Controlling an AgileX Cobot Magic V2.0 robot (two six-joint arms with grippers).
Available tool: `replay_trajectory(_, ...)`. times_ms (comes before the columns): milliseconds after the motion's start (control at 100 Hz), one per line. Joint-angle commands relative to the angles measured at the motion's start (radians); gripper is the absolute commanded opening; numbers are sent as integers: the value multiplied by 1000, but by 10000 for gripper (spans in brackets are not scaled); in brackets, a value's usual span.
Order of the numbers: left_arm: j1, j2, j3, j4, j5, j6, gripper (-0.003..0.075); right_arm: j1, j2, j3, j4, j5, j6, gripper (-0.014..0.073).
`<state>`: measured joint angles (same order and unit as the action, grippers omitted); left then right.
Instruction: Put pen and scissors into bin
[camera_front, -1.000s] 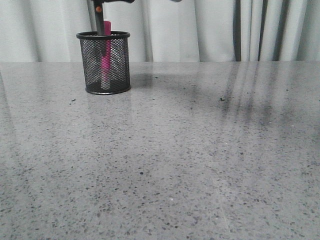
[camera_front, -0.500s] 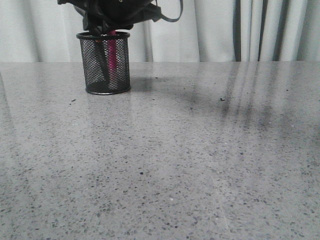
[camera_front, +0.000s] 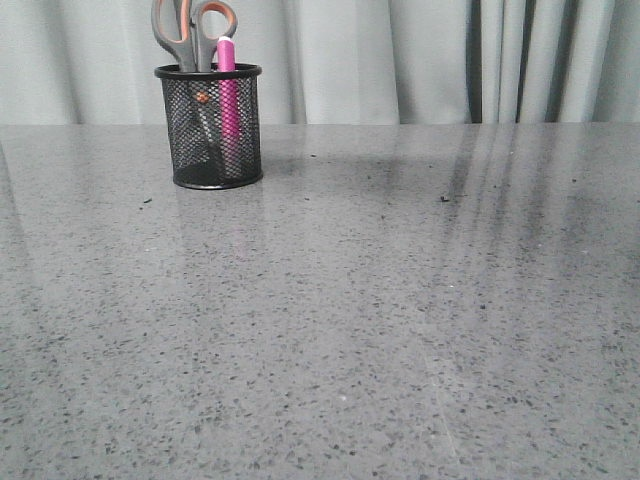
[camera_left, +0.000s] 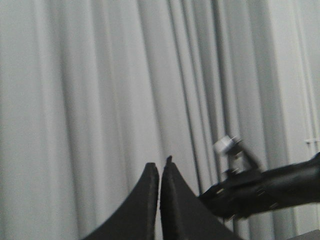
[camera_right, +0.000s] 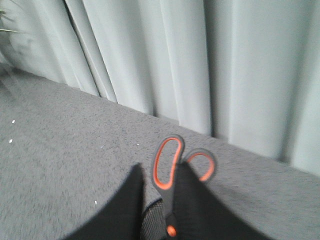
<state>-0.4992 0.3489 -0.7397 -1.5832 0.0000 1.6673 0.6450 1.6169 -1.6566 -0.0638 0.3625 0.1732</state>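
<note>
Upright, scissors (camera_right: 172, 172) in the bin

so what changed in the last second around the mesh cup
The scissors went down into the bin: a second ago the gripper was still at the handles, now they stand blades down, handles above the rim. The dark arm that covered the bin's top half a second ago has left the front view. The pen shifted slightly right inside. The bin stayed in place.
</note>
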Motion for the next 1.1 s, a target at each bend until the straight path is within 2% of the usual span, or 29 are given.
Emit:
replay_trajectory(0,-6,-48,63,-101,-141,-6,-19,16,-193,29,-25,54,-106,-64)
replay_trajectory(70,-6,-103,142,-206,-218,-6,-19,35,-326,120,-25,128,-181,-69)
replay_trajectory(130,-6,-150,214,-265,-231,-6,-19,50,-460,229,-25,196,-207,-69)
replay_trajectory(230,-6,-201,315,-262,-171,-6,-19,50,-693,446,-25,234,-207,-69)
replay_trajectory(390,-6,-211,429,-262,-57,-6,-19,50,-1109,821,-96,139,-207,-69)
replay_trajectory(500,-6,-211,470,-262,-17,-6,-19,50,-1310,974,-197,235,-207,-69)
replay_trajectory(570,-6,-211,478,-264,-9,-6,-19,50,-1401,1033,-215,267,-207,-69)
replay_trajectory(790,-6,-211,478,-264,-9,-6,-19,50,-1656,1160,-231,156,-207,-69)
replay_trajectory(860,-6,-211,478,-264,-9,-6,-19,50,-1629,1159,-222,172,-207,-69)
replay_trajectory(970,-6,-211,478,-264,-6,-6,-19,46,-1600,1161,-119,179,-207,-69)
replay_trajectory(1090,-6,-211,480,-264,-11,-6,-19,46,-1597,1161,-117,179,-207,-69)
